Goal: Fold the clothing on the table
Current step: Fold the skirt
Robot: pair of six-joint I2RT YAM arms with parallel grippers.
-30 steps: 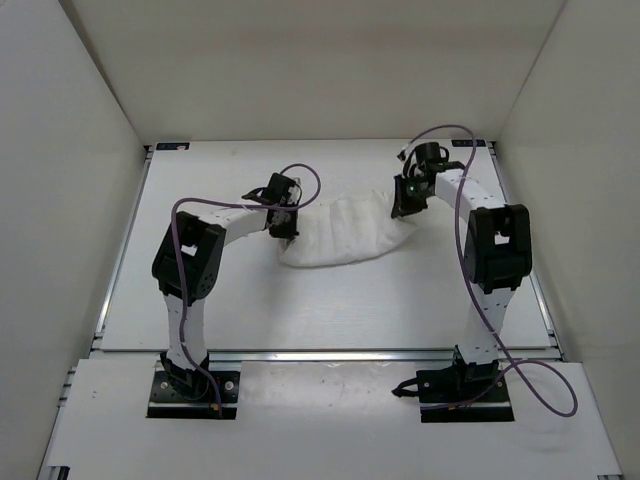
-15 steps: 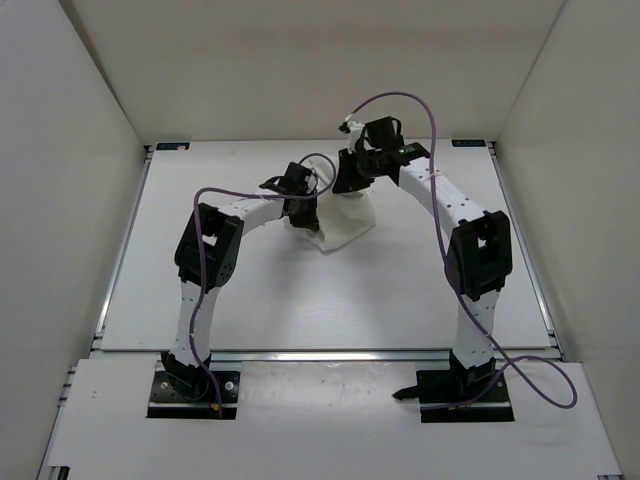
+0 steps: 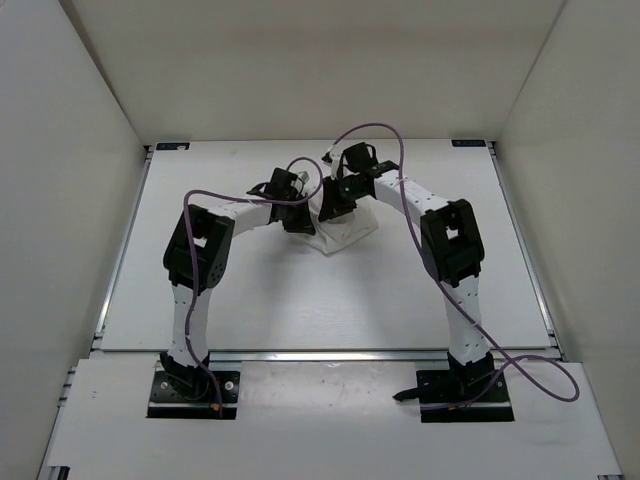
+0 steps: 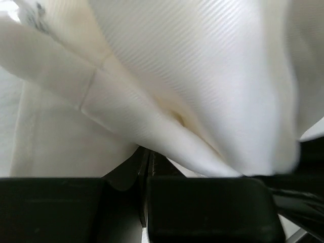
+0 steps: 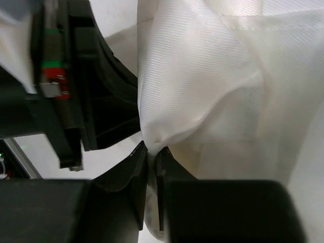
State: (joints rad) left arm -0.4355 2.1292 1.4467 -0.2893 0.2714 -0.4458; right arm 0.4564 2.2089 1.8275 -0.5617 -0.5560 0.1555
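Overhead, the white, thin, finely ribbed fabric garment lies bunched into a small heap on the flat white rectangular tabletop, in its far half near the middle. Both arms arch inward over it. The left tool sits at the heap's left edge and the right tool at its top, the two just beside each other.

Next, in the left wrist view, the left tool has its black fingers pressed together on a fold of the garment. The cloth hangs in creased layers and fills nearly the whole view, and a seam line runs across one layer.

Last, in the right wrist view, the right tool is likewise pinched on the garment, with a pointed corner of the fabric caught between its fingertips. Just left of the cloth stands the black body of the left tool, close beside it.
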